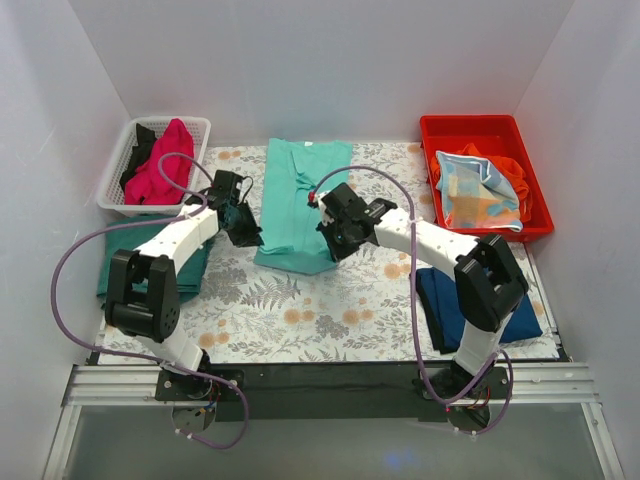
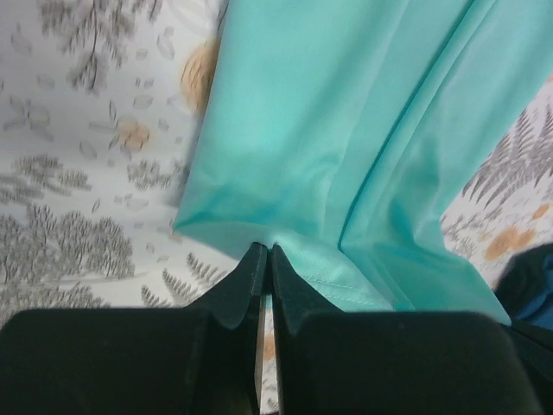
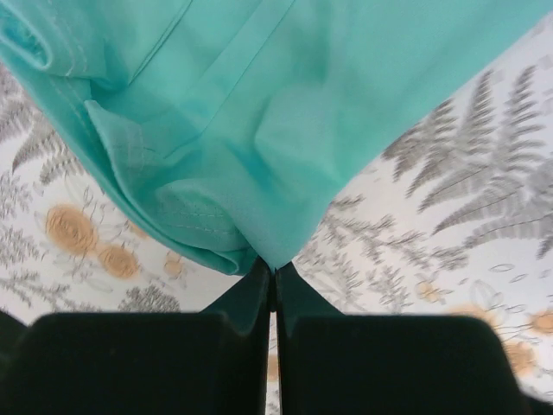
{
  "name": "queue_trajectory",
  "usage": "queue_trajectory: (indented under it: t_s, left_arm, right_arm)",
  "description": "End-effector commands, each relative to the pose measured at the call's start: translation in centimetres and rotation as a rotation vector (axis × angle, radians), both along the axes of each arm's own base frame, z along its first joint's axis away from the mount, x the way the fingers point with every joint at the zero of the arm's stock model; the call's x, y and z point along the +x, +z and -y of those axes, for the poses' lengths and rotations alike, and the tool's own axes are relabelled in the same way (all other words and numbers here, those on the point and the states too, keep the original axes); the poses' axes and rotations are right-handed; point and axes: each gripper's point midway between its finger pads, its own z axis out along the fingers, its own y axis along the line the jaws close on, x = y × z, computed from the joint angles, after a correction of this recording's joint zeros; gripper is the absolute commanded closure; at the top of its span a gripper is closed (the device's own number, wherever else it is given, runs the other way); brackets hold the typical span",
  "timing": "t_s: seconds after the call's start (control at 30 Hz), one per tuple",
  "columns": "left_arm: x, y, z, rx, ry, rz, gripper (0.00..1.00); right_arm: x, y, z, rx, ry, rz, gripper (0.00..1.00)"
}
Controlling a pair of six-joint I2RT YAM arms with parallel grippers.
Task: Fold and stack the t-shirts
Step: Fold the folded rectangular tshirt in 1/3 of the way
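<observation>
Left gripper [image 2: 265, 252]: closed tight on the mint t-shirt [image 2: 346, 130] hem.
Right gripper [image 3: 274, 270]: closed on the same hem.
Done: navy t-shirt [image 1: 437, 300] seems folded.
Remaining: mint fold; magenta t-shirt [image 1: 165, 160] in basket [image 1: 115, 182].

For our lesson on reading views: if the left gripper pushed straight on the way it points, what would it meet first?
The mint t-shirt: the left gripper is shut on its hem, so cloth lies directly ahead, judging by the wrist view.

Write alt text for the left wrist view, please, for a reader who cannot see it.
The left gripper, black and shut, pinches the hem edge of a mint-green t-shirt that lies on a floral table cover.
</observation>
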Motion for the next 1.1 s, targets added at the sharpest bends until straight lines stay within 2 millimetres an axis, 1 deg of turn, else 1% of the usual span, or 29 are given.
queue_trajectory:
  t_s: [0.0, 0.03, 0.1, 0.17, 0.2, 0.23, 0.27, 0.3, 0.33, 0.37, 0.4, 0.43, 0.47, 0.5, 0.53, 0.57, 0.6, 0.63, 0.67, 0.7, 0.73, 0.77, 0.8, 0.87, 0.9, 0.93, 0.97, 1.0, 1.07]
  left_arm:
    - [5.4, 1.6, 0.0, 0.038, 0.055, 0.105, 1.0]
    - [6.7, 2.7, 0.1, 0.04, 0.059, 0.138, 1.0]
    - [8.0, 2.0, 0.1, 0.061, 0.062, 0.137, 1.0]
    - [9.6, 2.0, -0.2, 0.094, 0.068, 0.16, 1.0]
    - [11.0, 3.1, 0.0, 0.09, 0.068, 0.194, 1.0]
    - [11.7, 1.9, 0.1, 0.102, 0.059, 0.176, 1.0]
    - [12.5, 1.8, 0.2, 0.103, 0.057, 0.183, 1.0]
    - [14.2, 3.0, 0.6, 0.096, 0.055, 0.221, 1.0]
    - [15.1, 2.8, 0.2, 0.122, 0.066, 0.232, 1.0]
    - [16.0, 1.3, 0.1, 0.144, 0.064, 0.209, 1.0]
    - [16.9, 1.2, 0.1, 0.147, 0.066, 0.214, 1.0]
    - [18.5, 2.6, 0.5, 0.135, 0.065, 0.258, 1.0]
    - [19.1, 0.7, 0.5, 0.146, 0.054, 0.221, 1.0]
    - [19.7, 0.4, 0.5, 0.149, 0.056, 0.218, 1.0]
    - [21.0, 1.2, 0.8, 0.145, 0.057, 0.245, 1.0]
    - [21.3, 1.0, 0.7, 0.15, 0.057, 0.237, 1.0]
    - [21.8, -0.2, 0.7, 0.157, 0.059, 0.222, 1.0]
    - [22.4, 0.0, 0.7, 0.158, 0.065, 0.234, 1.0]
    - [22.6, -0.9, 0.3, 0.169, 0.073, 0.217, 1.0]
    - [22.8, -1.1, 0.3, 0.169, 0.074, 0.216, 1.0]
    - [23.2, -1.0, 0.0, 0.167, 0.079, 0.223, 1.0]
    - [23.4, -1.3, -0.1, 0.169, 0.084, 0.219, 0.96]
    - [23.7, -1.2, -0.2, 0.17, 0.088, 0.228, 0.79]
    - [24.4, -0.4, -0.7, 0.171, 0.106, 0.264, 0.63]
    - [24.8, 0.8, -0.7, 0.169, 0.114, 0.299, 0.57]
    - [25.4, 1.6, -0.8, 0.166, 0.122, 0.337, 0.49]
    - [25.7, 2.3, -0.9, 0.165, 0.126, 0.359, 0.46]
    - [25.9, 3.8, -0.9, 0.163, 0.132, 0.396, 0.42]
    - [26.3, 5.3, -0.9, 0.153, 0.136, 0.439, 0.4]
  right_arm:
    - [6.7, 2.6, 0.8, 0.008, -0.096, 0.126, 0.99]
    - [8.4, 3.8, 0.7, 0.031, -0.117, 0.153, 0.99]
    - [10.0, 4.2, 0.8, 0.035, -0.128, 0.172, 0.99]
    - [12.1, 3.8, 1.3, 0.029, -0.145, 0.178, 0.99]
    - [13.4, 4.9, 0.9, 0.046, -0.15, 0.206, 0.99]
    - [14.2, 4.0, 1.0, 0.034, -0.146, 0.199, 0.99]
    - [15.1, 4.0, 1.5, 0.034, -0.159, 0.203, 0.99]
    - [16.4, 5.1, 1.1, 0.055, -0.162, 0.229, 0.99]
    - [17.1, 3.9, 1.1, 0.04, -0.164, 0.214, 0.99]
    - [18.0, 3.6, 1.7, 0.03, -0.175, 0.207, 0.99]
    - [19.0, 4.3, 1.6, 0.042, -0.18, 0.225, 0.99]
    - [19.5, 3.2, 1.7, 0.033, -0.187, 0.207, 0.99]
    - [20.1, 2.9, 2.2, 0.033, -0.198, 0.2, 0.99]
    - [20.6, 2.6, 2.5, 0.032, -0.208, 0.196, 0.99]
    - [20.8, 2.0, 2.1, 0.055, -0.2, 0.172, 0.99]
    - [21.2, 1.5, 2.6, 0.054, -0.208, 0.163, 0.99]
    - [21.4, 0.6, 2.6, 0.05, -0.213, 0.149, 0.99]
    - [21.6, 0.6, 2.4, 0.06, -0.21, 0.145, 0.99]
    - [21.8, 0.3, 2.5, 0.064, -0.21, 0.141, 0.99]
    - [22.0, -0.6, 2.4, 0.064, -0.209, 0.124, 0.99]
    - [22.3, -0.5, 2.2, 0.071, -0.212, 0.128, 0.99]
    - [22.5, -0.7, 2.2, 0.073, -0.214, 0.127, 0.99]
    - [22.8, -1.0, 2.2, 0.074, -0.219, 0.127, 0.9]
    - [23.9, 0.0, 1.9, 0.094, -0.231, 0.156, 0.75]
    - [24.6, 0.7, 1.8, 0.108, -0.25, 0.178, 0.65]
    - [25.3, 1.3, 2.0, 0.116, -0.264, 0.197, 0.62]
    - [26.2, 2.7, 2.0, 0.129, -0.28, 0.237, 0.58]
    - [26.9, 3.5, 2.0, 0.14, -0.295, 0.265, 0.56]
    - [28.0, 5.4, 2.7, 0.143, -0.344, 0.325, 0.55]
